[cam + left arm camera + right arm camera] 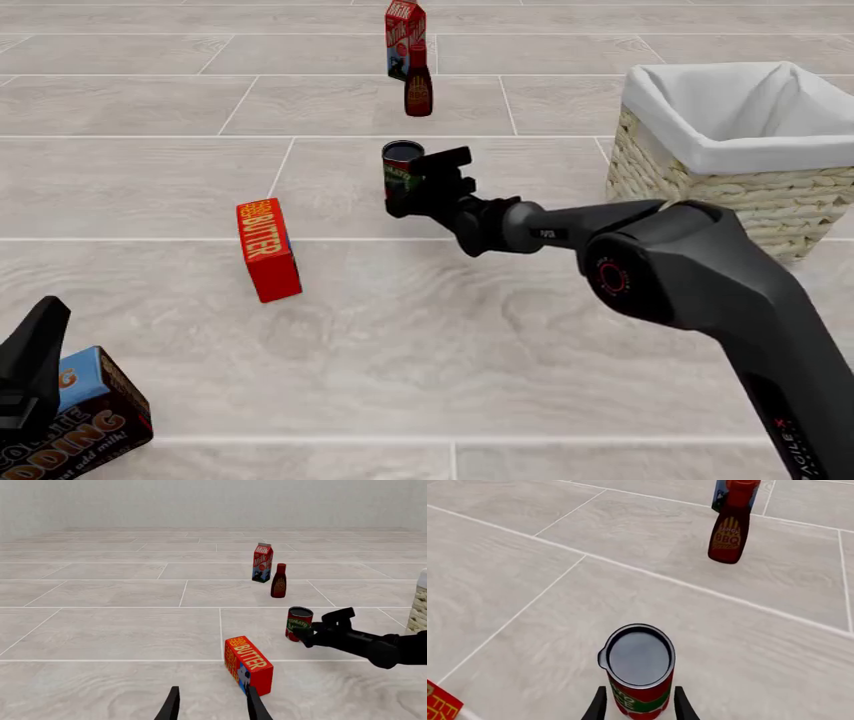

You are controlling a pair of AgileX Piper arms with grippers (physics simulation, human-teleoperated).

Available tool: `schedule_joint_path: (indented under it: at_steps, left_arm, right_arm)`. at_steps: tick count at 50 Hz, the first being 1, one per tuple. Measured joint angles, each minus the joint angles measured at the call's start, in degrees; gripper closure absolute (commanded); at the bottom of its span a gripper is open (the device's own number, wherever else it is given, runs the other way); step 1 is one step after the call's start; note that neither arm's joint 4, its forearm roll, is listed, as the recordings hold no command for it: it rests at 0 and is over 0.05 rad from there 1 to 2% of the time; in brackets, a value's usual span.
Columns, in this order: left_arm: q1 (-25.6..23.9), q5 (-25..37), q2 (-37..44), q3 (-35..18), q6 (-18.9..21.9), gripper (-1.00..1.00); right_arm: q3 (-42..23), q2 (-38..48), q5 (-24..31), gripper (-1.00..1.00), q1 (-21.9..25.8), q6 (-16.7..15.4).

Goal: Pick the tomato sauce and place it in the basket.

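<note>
Red-labelled small cylindrical can of tomato sauce (299, 623), dark-topped with a green band, stands upright on the grey tiled floor (107, 630) in my left wrist view. My right gripper (312, 630) reaches it from the side, fingers against the label. A red butter box (248, 664) stands nearer my left gripper (212, 707), whose fingers are spread with nothing between them. Beyond the can stand a dark red-brown sauce bottle (278, 580) and a tall red milk carton (262, 562).

Front view: the can (399, 177) sits between the butter box (267, 248) and the large woven straw-coloured basket with white cloth lining (727, 175), well apart from the basket. My right gripper (424, 186) is at the can, one finger visible on each side. The bottle (418, 91) and carton (400, 30) stand farther back. My left gripper (34, 365) hangs beside a dark pudding box (87, 425) at the near left.

Right wrist view: the can (639, 672) stands upright between my two fingers (599, 706), which sit close on either side of it. I cannot tell whether they press it. The BBQ bottle (731, 530) stands ahead.
</note>
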Motion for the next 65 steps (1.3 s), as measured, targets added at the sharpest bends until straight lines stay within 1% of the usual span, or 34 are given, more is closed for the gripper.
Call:
schedule_joint_path:
  at_steps: [65]
  left_arm:
    - [0.0, 0.0, 0.0, 0.0, 0.0, -1.00]
  right_arm:
    - [-7.2, 4.1, 4.1, -1.00, 0.1, 1.1]
